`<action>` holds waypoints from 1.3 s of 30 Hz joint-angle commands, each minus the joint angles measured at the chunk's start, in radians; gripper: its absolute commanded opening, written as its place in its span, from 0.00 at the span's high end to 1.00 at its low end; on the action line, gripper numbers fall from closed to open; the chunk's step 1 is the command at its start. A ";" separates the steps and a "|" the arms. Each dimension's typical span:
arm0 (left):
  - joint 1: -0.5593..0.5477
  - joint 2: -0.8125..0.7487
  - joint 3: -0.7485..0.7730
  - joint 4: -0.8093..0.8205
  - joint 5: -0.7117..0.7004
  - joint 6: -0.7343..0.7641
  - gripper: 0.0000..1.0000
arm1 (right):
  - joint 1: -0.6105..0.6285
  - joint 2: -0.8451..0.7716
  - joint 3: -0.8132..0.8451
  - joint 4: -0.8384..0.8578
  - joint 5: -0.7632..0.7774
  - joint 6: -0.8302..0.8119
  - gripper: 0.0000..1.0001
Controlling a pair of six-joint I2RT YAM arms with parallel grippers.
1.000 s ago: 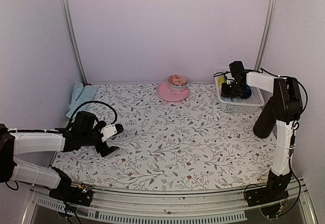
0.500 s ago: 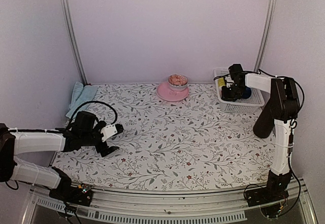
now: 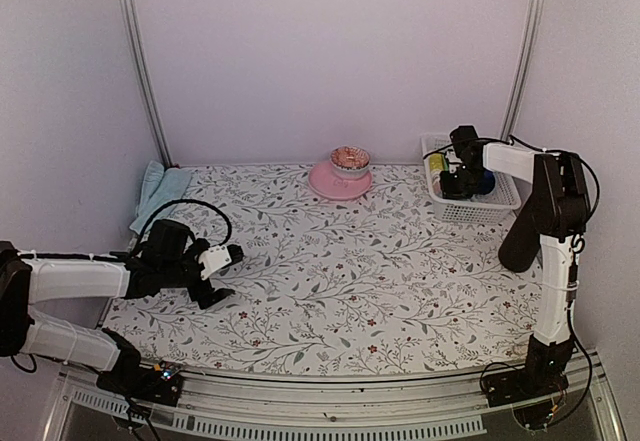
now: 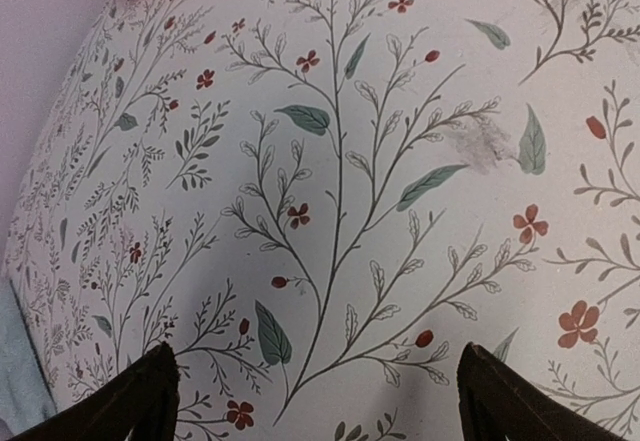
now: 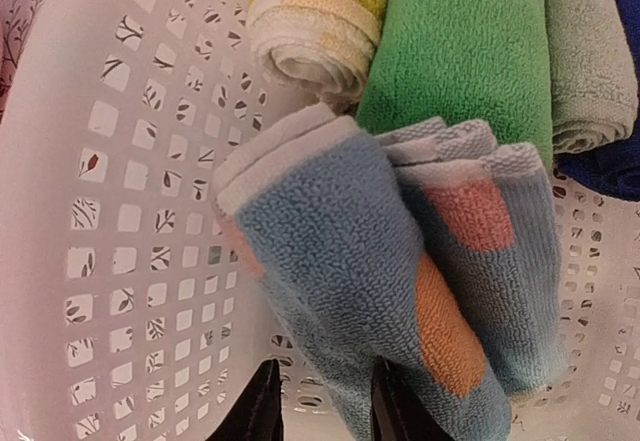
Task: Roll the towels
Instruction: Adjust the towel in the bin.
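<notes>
Teal towels lie flat at the worktop's far left corner. I see the left gripper spread wide with nothing in it, just above the left edge. Right gripper is down in the basket at the far right corner. Its jaws are slightly parted at a blue roll's end. I can't tell if they pinch it.

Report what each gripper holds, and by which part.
Left gripper: nothing, open above the tablecloth. Right gripper: narrowly parted at the blue rolled towel's near edge in the basket; a grip cannot be told.
</notes>
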 commanded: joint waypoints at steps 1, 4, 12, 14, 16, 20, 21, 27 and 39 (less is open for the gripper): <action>0.010 0.008 -0.014 0.020 0.002 -0.009 0.03 | -0.004 0.008 0.024 -0.014 0.060 -0.029 0.68; 0.010 0.010 -0.013 0.022 0.001 -0.009 0.03 | 0.003 0.004 0.026 -0.012 0.078 -0.050 0.67; 0.010 0.011 -0.015 0.022 0.001 -0.007 0.03 | 0.019 -0.009 0.031 0.007 0.111 -0.140 0.60; 0.010 0.012 -0.015 0.023 0.001 -0.007 0.03 | 0.024 -0.012 0.026 0.015 0.129 -0.169 0.58; 0.010 0.012 -0.015 0.022 0.000 -0.007 0.03 | 0.029 -0.011 0.024 0.017 0.137 -0.194 0.56; 0.010 0.013 -0.014 0.022 0.001 -0.006 0.03 | 0.044 -0.008 0.019 0.015 0.180 -0.254 0.51; 0.010 0.013 -0.015 0.022 0.000 -0.005 0.03 | 0.047 -0.008 0.017 0.015 0.191 -0.263 0.50; 0.010 0.013 -0.014 0.018 0.002 -0.006 0.03 | 0.052 0.016 0.015 0.008 0.246 -0.300 0.46; 0.010 0.013 -0.017 0.017 0.003 -0.005 0.03 | 0.054 0.099 0.051 -0.044 0.231 -0.343 0.45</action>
